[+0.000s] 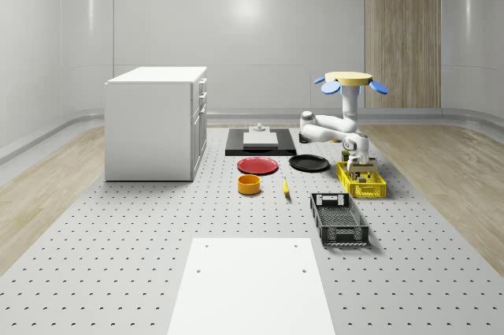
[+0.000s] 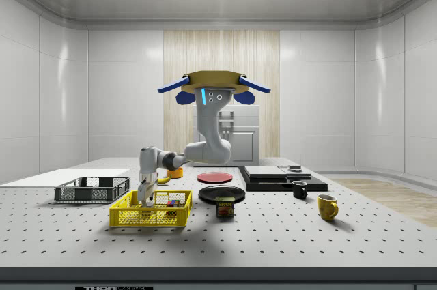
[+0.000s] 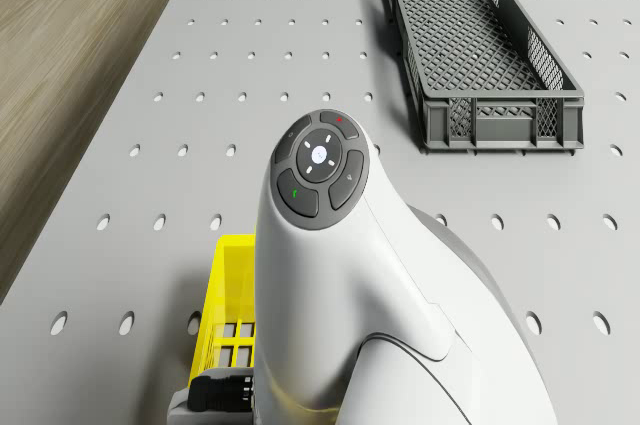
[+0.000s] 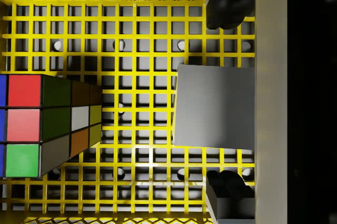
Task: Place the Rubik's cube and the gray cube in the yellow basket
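The yellow basket (image 1: 364, 189) (image 2: 147, 218) stands on the perforated table. Inside it, in the wrist view, the Rubik's cube (image 4: 47, 124) and the gray cube (image 4: 213, 105) rest apart on the basket's grid floor (image 4: 142, 34). My gripper (image 4: 229, 103) (image 1: 361, 168) (image 2: 146, 200) reaches down into the basket and is open. Its dark fingertips (image 4: 226, 10) stand on either side of the gray cube with gaps, not touching it. The drone (image 1: 349, 79) (image 2: 213, 84) hovers above the table, behind the basket, with the white arm (image 3: 330, 265) bent down to it.
A dark gray crate (image 1: 339, 218) (image 3: 480, 45) lies just in front of the basket. A black plate (image 1: 309, 163), red plate (image 1: 257, 165), orange bowl (image 1: 249, 184) and banana (image 1: 285, 187) lie to the whole-scene view's left. A white cabinet (image 1: 157, 122) stands farther left. A can (image 2: 224, 207) and mugs (image 2: 327, 207) sit nearby.
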